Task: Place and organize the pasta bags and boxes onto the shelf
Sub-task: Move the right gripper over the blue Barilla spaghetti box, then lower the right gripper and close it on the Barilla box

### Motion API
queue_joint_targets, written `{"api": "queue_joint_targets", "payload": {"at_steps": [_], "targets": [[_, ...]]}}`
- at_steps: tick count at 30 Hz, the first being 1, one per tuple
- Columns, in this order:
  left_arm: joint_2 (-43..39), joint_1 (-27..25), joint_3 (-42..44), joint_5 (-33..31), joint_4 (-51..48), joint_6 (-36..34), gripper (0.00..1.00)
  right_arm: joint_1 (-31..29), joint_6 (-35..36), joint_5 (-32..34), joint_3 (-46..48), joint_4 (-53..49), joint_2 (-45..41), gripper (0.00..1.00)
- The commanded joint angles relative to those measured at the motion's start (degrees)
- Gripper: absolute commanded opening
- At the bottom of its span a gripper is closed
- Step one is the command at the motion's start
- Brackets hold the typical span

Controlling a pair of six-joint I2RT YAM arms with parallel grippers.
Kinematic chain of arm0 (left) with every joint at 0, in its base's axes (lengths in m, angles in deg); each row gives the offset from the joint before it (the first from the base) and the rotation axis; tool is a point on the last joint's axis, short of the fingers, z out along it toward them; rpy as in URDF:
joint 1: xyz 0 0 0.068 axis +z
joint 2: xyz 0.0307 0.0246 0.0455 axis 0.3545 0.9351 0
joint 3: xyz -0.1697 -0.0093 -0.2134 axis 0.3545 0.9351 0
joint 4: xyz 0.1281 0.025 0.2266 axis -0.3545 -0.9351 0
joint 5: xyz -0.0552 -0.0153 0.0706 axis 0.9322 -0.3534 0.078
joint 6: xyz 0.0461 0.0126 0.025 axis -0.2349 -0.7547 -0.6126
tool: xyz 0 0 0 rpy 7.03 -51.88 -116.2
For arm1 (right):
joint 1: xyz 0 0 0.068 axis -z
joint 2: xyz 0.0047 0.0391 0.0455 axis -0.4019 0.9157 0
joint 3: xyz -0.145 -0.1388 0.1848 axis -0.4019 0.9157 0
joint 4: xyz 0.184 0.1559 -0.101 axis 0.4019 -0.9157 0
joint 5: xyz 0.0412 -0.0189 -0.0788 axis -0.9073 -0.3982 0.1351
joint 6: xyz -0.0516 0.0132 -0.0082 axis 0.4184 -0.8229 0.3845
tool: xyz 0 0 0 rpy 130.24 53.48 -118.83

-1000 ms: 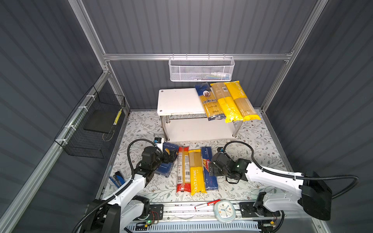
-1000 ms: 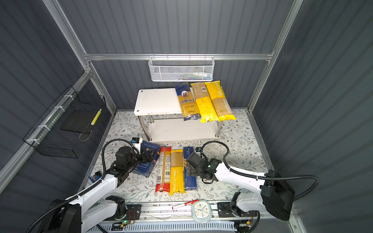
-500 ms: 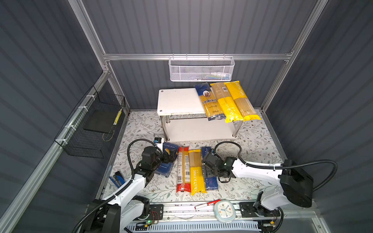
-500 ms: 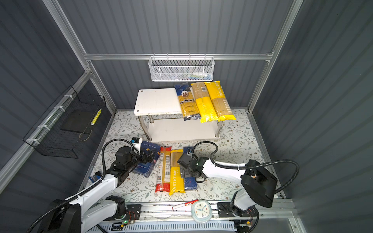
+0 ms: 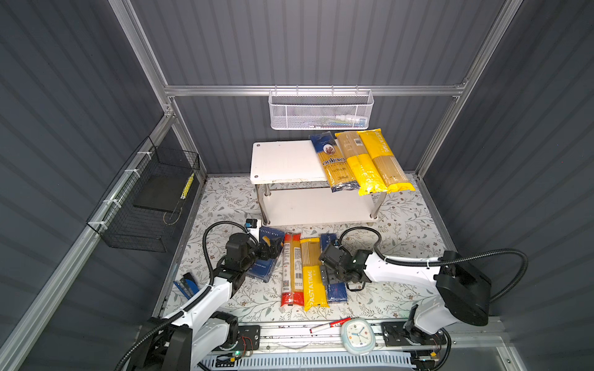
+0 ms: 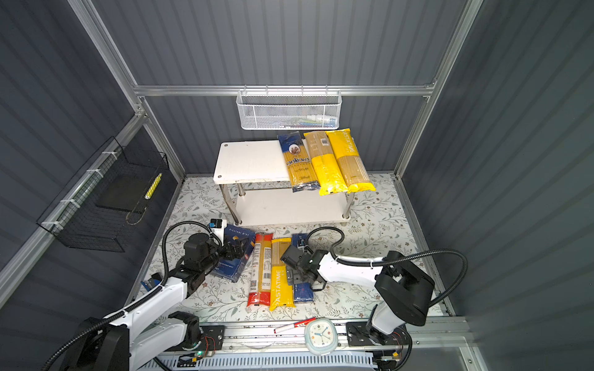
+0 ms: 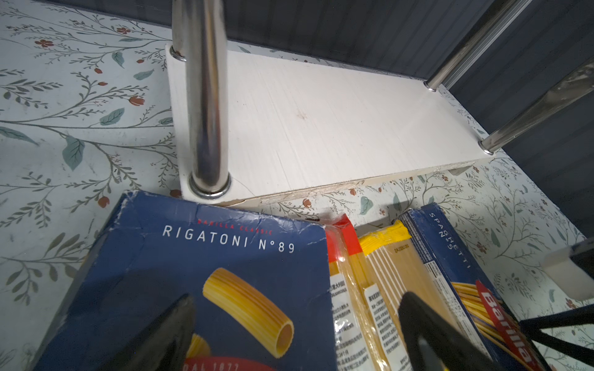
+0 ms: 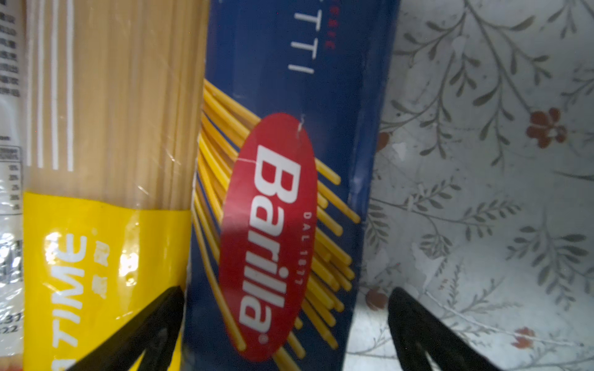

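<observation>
Shelf (image 5: 283, 160): at the back of the floral mat (image 5: 405, 225), two white boards on chrome legs; lower board seen close in the left wrist view (image 7: 321, 128).
Ankara bag (image 5: 334, 163): flat on the top board, right of its middle, near end hanging over the front edge.
Middle PASTATIME bag (image 5: 360, 160): on the top board, touching the ankara bag's right side.
Rightmost PASTATIME bag (image 5: 385, 157): on the top board at its right end, touching its neighbour.
Rigatoni box (image 5: 263, 273): flat on the mat in front of the shelf, leftmost of a row of four, far corner close to the shelf's front-left leg.
Red-ended bag (image 5: 291, 269): just right of the rigatoni box, lengthwise toward the shelf.
Floor PASTATIME bag (image 5: 311, 276): pressed between the red-ended bag and the spaghetti box.
Spaghetti box (image 8: 273, 192): rightmost of the row, red logo facing up.
Left gripper (image 7: 299, 295): jaws wide, gripping nothing, low over the rigatoni box; one finger (image 7: 167, 324) above the box face, the other above the packs beside it.
Right gripper (image 8: 286, 289): spread wide across the spaghetti box, one finger (image 8: 144, 331) at the seam with the floor PASTATIME bag, the other over the mat just beside the box's outer edge; contact with the box impossible to tell.
White mesh basket (image 5: 321, 112): hung on the back rail above the shelf.
Black wire basket (image 5: 144, 199): on the left wall.
Clock (image 5: 356, 334): on the front rail, with a red marker (image 5: 328, 324) beside it.
</observation>
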Motion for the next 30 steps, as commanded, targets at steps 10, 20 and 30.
{"api": "queue_joint_targets", "payload": {"at_steps": [10,20,30], "targets": [[-0.6,-0.1,-1.0,0.9,-0.1,-0.1,1.0,1.6,2.3,-4.5,8.8,6.7,-9.4,0.99],[-0.7,-0.1,-0.9,0.7,-0.2,-0.2,1.0,-1.3,2.9,-1.4,2.1,-0.9,1.0,0.99],[-0.8,-0.1,-1.0,0.8,-0.1,-0.1,1.0,-1.4,0.4,-2.4,5.7,0.9,0.8,0.98]]}}
